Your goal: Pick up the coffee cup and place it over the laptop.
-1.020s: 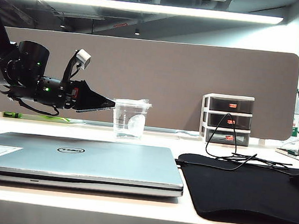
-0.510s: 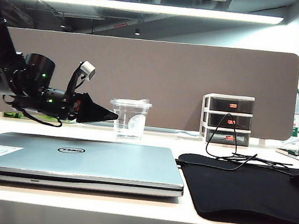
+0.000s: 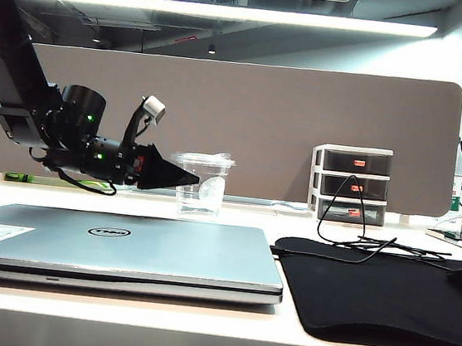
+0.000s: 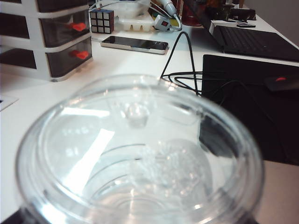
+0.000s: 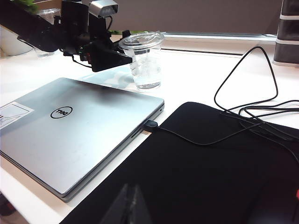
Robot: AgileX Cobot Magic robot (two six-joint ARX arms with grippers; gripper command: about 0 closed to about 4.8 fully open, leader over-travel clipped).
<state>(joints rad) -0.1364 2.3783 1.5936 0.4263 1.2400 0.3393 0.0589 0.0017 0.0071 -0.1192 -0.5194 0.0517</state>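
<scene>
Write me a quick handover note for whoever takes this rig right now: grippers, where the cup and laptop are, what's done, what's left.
Left gripper: open, level with the upper part of the clear tapered plastic coffee cup with a flat lid, fingertips at its side, nothing gripped yet.
Right gripper: low over the black mat, away from the job; shut.
Cup: upright on the white table, behind the closed thin silver-grey laptop.
Done: approach to the cup.
Left: close on the cup, lift it, set it on the laptop lid.
</scene>
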